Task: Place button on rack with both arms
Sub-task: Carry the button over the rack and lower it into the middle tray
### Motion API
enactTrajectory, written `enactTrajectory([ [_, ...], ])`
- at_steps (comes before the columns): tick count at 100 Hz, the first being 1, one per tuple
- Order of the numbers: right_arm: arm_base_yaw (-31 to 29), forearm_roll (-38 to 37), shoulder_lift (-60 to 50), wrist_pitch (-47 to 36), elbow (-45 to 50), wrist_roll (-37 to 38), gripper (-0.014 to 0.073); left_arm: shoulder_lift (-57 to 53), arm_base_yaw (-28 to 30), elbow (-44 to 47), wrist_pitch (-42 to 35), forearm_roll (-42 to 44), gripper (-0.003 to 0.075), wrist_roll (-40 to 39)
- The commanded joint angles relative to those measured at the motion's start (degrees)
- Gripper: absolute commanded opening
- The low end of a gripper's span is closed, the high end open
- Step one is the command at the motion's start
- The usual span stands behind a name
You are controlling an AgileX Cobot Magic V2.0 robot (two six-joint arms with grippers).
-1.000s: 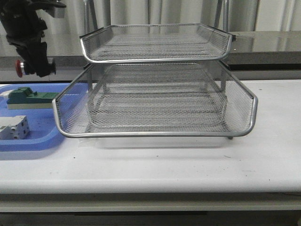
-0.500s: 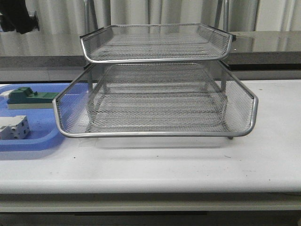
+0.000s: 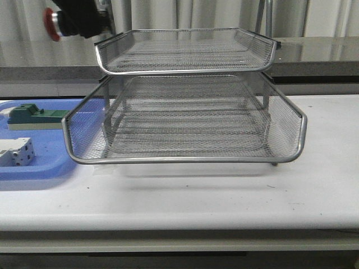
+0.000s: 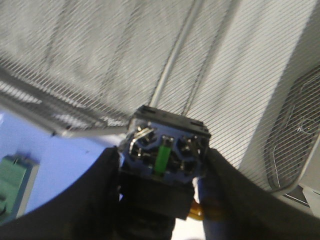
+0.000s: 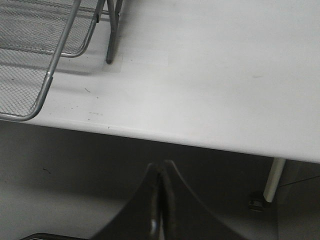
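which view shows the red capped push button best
The left wrist view: the red-capped push button is in the middle of the frame, its terminal end facing the camera, clamped between the jaws. The front view shows its red cap and part of its black body, top left. The right wrist view misses it.

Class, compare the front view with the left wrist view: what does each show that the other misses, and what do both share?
Only the front view shows the button's red cap, the white block and the rack's whole lower tray. Only the left wrist view shows the button's blue underside with its green strip, clamped between the left gripper's fingers. Both show the button, the rack's mesh, the blue tray and the green block.
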Motion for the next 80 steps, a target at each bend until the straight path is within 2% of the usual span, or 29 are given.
enactTrajectory([
  [1, -0.04, 0.00, 0.07, -3.06, -1.84, -0.04, -0.0068, -2.02, -3.49, -1.16, 0.74, -1.52, -0.0020, -0.96],
  [32, -0.04, 0.00, 0.07, -3.06, -1.84, -0.04, -0.0068, 3.07, -10.16, -1.06, 0.27, -3.81, -0.0020, -0.96],
  [47, -0.04, 0.00, 0.07, -3.06, -1.84, -0.04, -0.0068, 6.67, -11.22, -1.06, -0.04, -8.13, -0.0020, -0.96],
  [80, -0.04, 0.00, 0.07, -3.06, -1.84, -0.04, -0.0068, 9.17, -11.97, -1.06, -3.32, -7.56, -0.0018, -0.96],
])
